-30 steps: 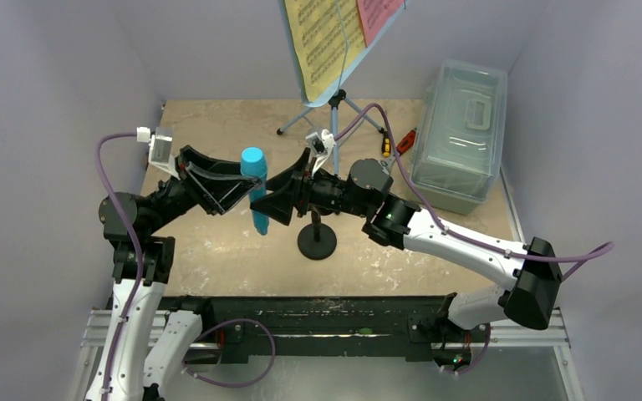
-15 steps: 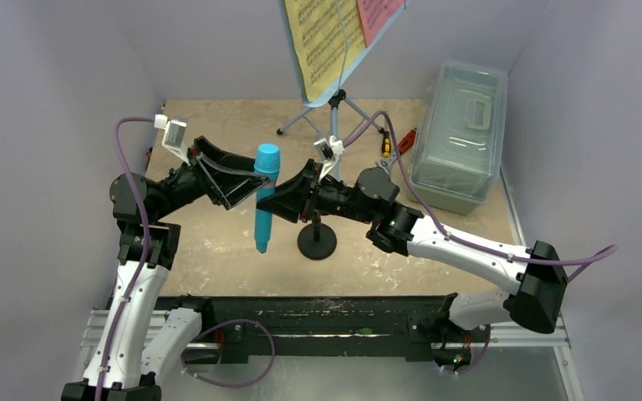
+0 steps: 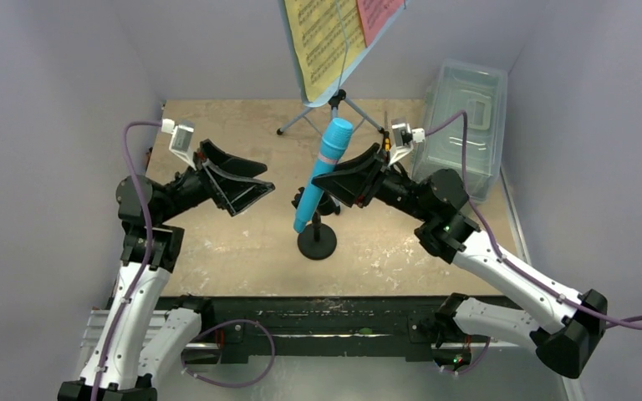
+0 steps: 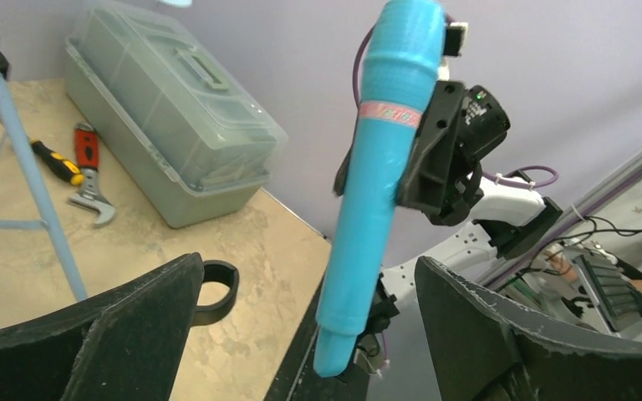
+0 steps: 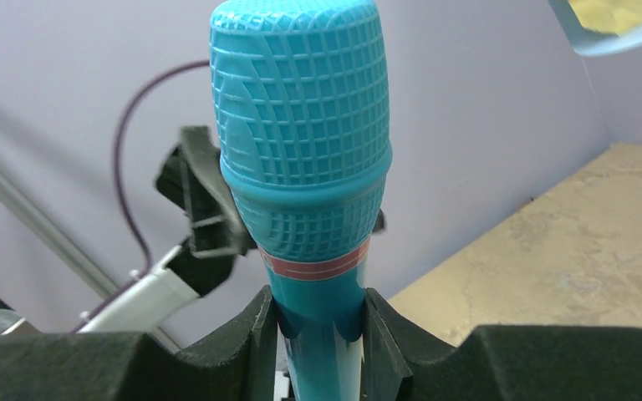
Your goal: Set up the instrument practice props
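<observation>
Right gripper point(image 3: 331, 178): we see it clamped on cyan microphone point(image 3: 324, 164), pads point(image 5: 255, 334) hugging handle just below pink band. Microphone tilted, head up, tail low over mic stand point(image 3: 317, 241); contact there we cannot tell. Left gripper point(image 3: 259, 185): jaws spread wide, holding nothing, left of mic stand, apart from microphone. Music stand point(image 3: 335, 98) behind mic stand, with yellow page point(image 3: 322, 38) and pink page point(image 3: 376, 15) on it. Clear box point(image 3: 460, 134) behind-right of mic stand, wrench point(image 4: 90, 180) and screwdriver point(image 4: 54, 161) beside box.
</observation>
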`<action>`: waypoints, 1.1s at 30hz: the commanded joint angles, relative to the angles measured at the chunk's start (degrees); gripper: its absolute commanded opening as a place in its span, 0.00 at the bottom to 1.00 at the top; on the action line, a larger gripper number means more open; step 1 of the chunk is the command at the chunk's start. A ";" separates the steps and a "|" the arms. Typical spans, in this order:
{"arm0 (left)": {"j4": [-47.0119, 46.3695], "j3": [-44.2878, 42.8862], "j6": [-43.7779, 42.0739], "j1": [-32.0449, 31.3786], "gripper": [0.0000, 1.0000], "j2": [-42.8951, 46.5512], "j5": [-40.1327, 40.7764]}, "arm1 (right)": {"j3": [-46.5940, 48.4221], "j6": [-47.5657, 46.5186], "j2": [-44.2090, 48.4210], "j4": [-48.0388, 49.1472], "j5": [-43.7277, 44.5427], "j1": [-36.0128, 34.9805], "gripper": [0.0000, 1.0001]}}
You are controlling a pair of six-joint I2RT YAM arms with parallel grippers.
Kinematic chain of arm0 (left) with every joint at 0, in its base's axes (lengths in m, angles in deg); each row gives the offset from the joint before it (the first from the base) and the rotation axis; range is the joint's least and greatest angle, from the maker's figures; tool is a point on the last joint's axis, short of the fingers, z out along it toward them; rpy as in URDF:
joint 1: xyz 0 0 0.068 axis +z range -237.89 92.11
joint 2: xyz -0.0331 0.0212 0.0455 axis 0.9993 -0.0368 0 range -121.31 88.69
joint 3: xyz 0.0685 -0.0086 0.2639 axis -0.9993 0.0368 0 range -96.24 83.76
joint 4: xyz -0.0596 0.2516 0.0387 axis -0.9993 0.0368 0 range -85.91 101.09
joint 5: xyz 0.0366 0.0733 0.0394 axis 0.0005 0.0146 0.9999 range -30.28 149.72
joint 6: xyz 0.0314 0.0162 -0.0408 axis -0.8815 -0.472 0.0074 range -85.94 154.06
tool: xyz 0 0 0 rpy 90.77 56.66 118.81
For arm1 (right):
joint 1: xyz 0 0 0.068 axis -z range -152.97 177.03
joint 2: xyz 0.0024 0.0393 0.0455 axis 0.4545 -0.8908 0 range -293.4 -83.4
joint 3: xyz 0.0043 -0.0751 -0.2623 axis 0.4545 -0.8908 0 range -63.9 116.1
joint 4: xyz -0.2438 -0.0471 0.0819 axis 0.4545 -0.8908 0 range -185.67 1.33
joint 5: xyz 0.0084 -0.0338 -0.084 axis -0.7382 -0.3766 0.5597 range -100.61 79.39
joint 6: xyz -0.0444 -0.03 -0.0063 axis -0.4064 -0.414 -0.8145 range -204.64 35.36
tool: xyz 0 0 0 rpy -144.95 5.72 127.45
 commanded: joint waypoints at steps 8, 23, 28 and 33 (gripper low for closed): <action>1.11 0.62 -9.57 -31.30 0.95 -5.87 19.55 | 0.93 5.74 2.68 5.40 -3.65 0.24 0.00; 6.20 0.11 -17.76 -41.29 0.00 -9.65 29.90 | 0.55 2.87 9.09 -4.78 -5.30 0.24 0.28; 6.51 0.17 -19.27 -41.29 0.00 -9.01 30.05 | 4.89 0.54 10.58 -15.18 2.10 0.24 0.92; 5.27 0.82 -18.70 -41.31 0.00 -8.52 28.72 | 11.34 0.58 8.12 -22.12 5.69 0.25 0.98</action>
